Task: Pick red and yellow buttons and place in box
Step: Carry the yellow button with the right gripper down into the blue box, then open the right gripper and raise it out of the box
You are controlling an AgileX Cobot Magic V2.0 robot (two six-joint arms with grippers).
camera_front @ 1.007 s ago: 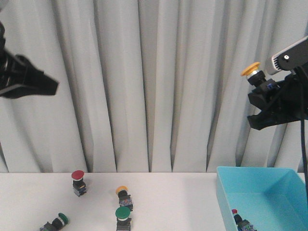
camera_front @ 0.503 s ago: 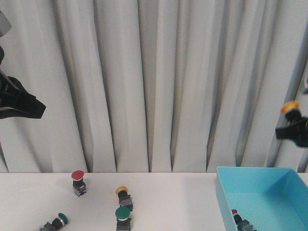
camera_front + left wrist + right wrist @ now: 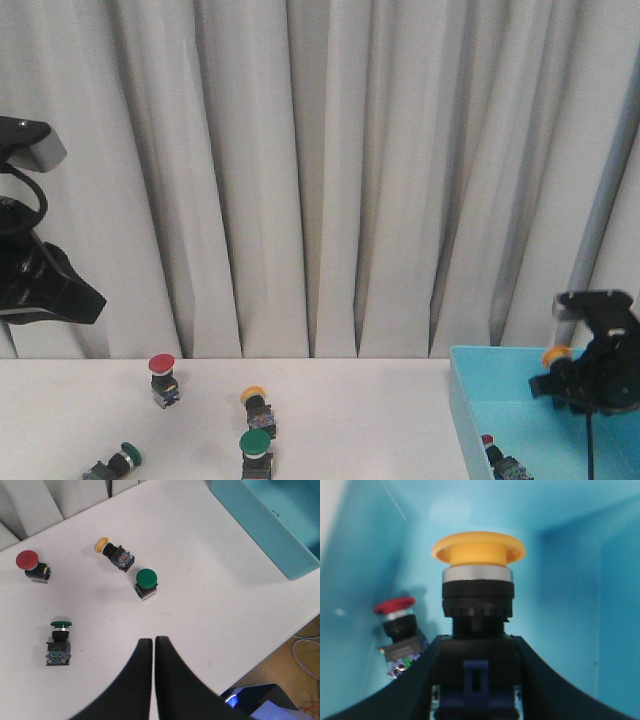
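The box is light blue (cyan). The held button has a yellow cap, a silver collar and a black body with a blue clip. The button inside the box has a red cap. On the white table lie one red-capped button, one yellow-capped button and two green-capped buttons. Both grippers are black. The curtain is plain pale grey.

White table: buttons, cyan box.
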